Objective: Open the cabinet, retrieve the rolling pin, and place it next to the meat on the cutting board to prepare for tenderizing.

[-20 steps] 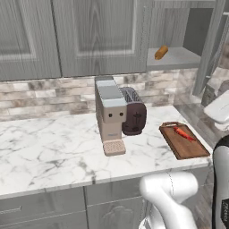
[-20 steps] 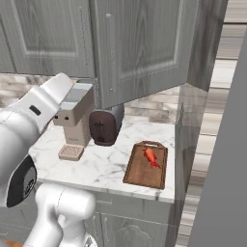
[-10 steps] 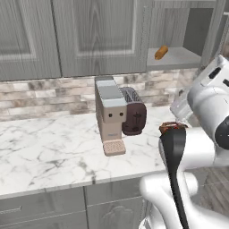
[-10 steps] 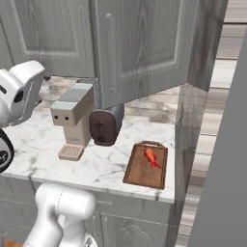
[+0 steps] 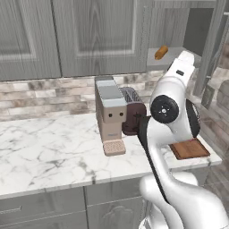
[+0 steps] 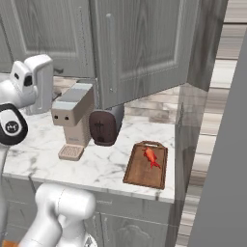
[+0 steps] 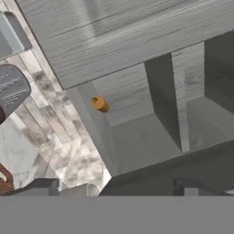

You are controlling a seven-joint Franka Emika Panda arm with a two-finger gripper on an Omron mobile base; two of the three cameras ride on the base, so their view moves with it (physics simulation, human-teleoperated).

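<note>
The grey wood-grain cabinet point(image 5: 180, 57) stands open at the upper right, its door point(image 6: 144, 48) swung out. The stubby orange-tan rolling pin point(image 5: 161, 52) lies on the grey shelf; the hand view has the rolling pin point(image 7: 99, 104) ahead, well apart from my fingers. My gripper point(image 7: 116, 187) is open, fingertips point(image 7: 43, 186) wide apart with nothing between them. The reddish-brown cutting board point(image 6: 147, 166) lies on the counter with the red meat point(image 6: 151, 156) on its far half. My arm hides most of the cutting board point(image 5: 190, 149) in the left base view.
A tan coffee machine point(image 5: 109, 114) and a dark toaster point(image 5: 133, 115) stand on the marble counter point(image 5: 49, 152), left of the board. Shut grey upper doors point(image 5: 100, 36) run to the left. A grey wall panel point(image 6: 217, 144) closes the right side.
My arm has swung up from low at the right and now rises in front of the board, with the hand lifted toward the open cabinet shelf. The objects have not moved.
</note>
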